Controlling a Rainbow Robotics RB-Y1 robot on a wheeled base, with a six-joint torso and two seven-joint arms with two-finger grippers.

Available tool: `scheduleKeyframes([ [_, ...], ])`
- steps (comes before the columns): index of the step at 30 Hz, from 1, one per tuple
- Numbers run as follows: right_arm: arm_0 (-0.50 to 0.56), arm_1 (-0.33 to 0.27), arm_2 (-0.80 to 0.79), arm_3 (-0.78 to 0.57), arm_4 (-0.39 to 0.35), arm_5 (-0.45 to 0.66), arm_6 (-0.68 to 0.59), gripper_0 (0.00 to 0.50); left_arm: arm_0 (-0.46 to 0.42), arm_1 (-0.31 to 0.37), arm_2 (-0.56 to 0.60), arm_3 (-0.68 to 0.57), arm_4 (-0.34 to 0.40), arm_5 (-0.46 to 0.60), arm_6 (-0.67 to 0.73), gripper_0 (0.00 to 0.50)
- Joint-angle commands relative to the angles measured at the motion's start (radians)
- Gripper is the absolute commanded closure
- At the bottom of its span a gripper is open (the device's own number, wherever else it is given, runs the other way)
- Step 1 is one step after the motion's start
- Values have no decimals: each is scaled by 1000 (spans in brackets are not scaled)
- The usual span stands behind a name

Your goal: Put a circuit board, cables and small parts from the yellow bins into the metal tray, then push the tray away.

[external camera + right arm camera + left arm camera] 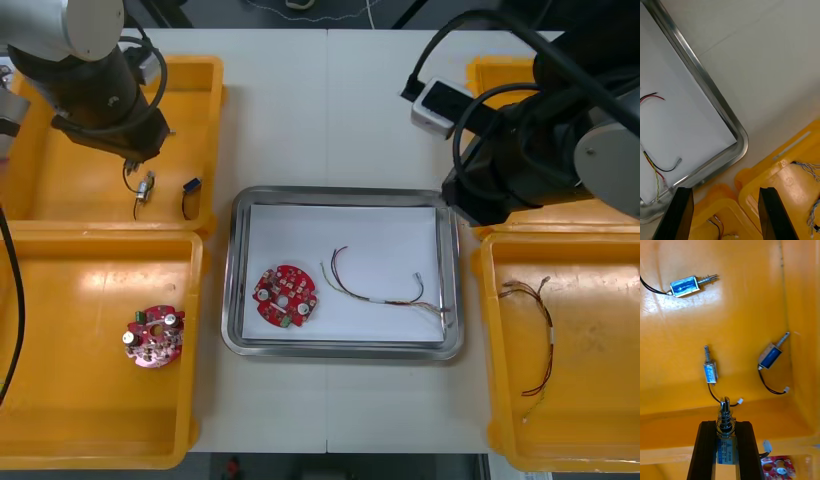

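Yellow bin (pixel 60 190), far left: left gripper (pixel 725 424) is clamping a small metal part (pixel 725 446) over it (part's lower end in view). Right gripper (pixel 724 192) is hanging open, holding nothing, beside the metal tray (pixel 696 71).

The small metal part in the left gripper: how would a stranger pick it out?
Find the far yellow bin on the robot's left, under the left gripper. Three blue-bodied small metal parts lie loose on its floor; the held part alone is clamped between the black fingers, spring end outward.
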Motion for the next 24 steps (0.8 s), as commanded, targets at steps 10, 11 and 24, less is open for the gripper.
scheduleKeyframes([
  [10,10,-56,-330,175,-23,3,-26,0,-2,-169,14,-247,-70,21,241,500],
  [11,10,-58,-349,191,-19,3,-24,0,7,-176,6,-264,-75,21,245,499],
  [24,-71,-59,-416,398,67,3,3,0,154,-255,-112,-367,-190,-8,299,498],
])
